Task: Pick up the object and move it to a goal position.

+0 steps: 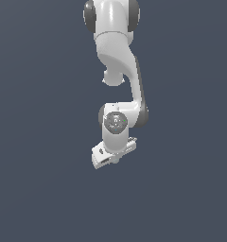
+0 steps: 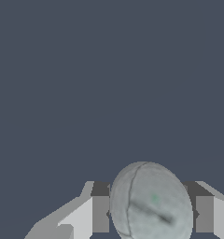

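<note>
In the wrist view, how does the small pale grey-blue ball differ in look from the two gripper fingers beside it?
The pale grey-blue ball is round; the grey gripper fingers are flat-sided blocks. The ball is mottled, with a dark streak; the fingers are plain, with dark upper ends. Both have pale grey tones.

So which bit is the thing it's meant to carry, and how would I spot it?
Find the white robot arm and follow it down to its gripper. In the wrist view, the ball sits between the grey fingers: round, pale grey-blue and faintly streaked, unlike the flat, boxy fingers.
</note>
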Robot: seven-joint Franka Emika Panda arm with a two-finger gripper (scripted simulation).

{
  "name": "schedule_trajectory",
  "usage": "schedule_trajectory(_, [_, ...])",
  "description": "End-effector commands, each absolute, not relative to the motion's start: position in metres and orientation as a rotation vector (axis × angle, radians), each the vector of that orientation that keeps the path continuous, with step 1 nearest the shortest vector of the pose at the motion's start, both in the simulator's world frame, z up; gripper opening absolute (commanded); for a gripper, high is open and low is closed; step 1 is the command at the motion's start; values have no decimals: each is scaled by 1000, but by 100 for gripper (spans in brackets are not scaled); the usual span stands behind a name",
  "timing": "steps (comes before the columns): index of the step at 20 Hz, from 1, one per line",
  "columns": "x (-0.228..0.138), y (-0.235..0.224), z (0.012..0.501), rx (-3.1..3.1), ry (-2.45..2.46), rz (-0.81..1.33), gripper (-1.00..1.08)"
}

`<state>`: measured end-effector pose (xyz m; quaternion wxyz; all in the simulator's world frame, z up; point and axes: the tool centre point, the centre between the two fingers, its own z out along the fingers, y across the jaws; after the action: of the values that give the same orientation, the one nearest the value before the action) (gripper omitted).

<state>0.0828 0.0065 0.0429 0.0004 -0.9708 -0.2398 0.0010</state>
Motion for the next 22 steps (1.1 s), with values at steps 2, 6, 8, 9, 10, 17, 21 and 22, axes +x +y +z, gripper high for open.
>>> schedule_trajectory(2, [76,-19,62,-3050,-751,1,-100])
schedule_trajectory(6, [66,-58,91,-3050,-751,1,-100])
schedule_trajectory(8, [61,-77,105,-3050,-751,1,-100])
schedule_trajectory(9, [59,-87,113,-3050,-751,1,-100])
schedule_trajectory(10, [56,-97,120,-3050,-751,0,-100])
schedule_trajectory(17, [39,-165,171,-3050,-751,0,-100])
schedule_trajectory(21, [32,-201,198,-3050,-751,0,-100])
schedule_trajectory(22, [30,-208,203,-3050,-751,0,-100])
